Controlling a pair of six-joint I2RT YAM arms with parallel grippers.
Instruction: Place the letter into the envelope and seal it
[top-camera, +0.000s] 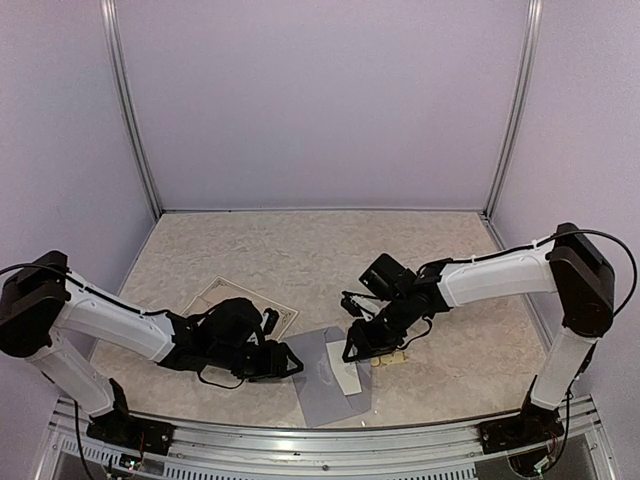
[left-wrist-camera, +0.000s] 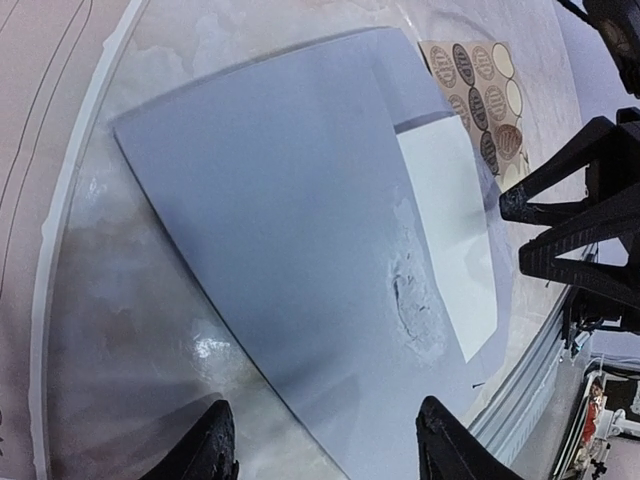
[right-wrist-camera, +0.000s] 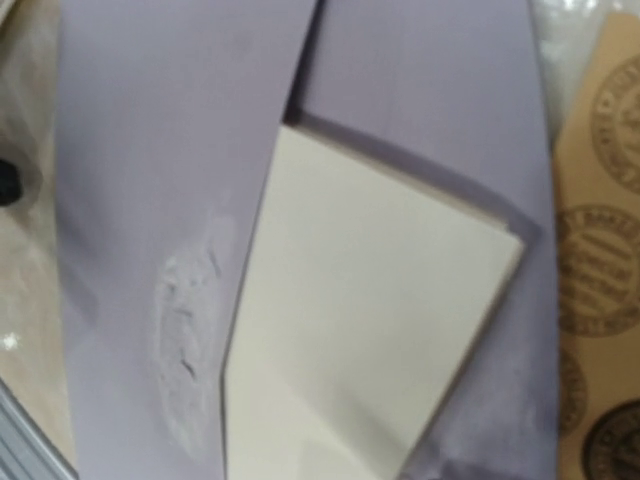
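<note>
This is a robotics lab test cell. Plain pale lavender panel walls (top-camera: 320, 100), held by aluminium posts (top-camera: 128, 110), box in a marble-patterned table (top-camera: 300, 245) on three sides. An aluminium rail (top-camera: 300, 440) runs along the table's near edge. It carries the bolted bases of the left arm (top-camera: 110, 320) and the right arm (top-camera: 490, 275). Black cables (top-camera: 610, 245) loop off the arms, and wiring lies exposed at the near corners.

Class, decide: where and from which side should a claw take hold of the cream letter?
Letter: probably grip its bare long edge, coming from the sticker sheet side, where the right claw hovers. Its opposite edge is tucked under the envelope, and it lies flat.
</note>
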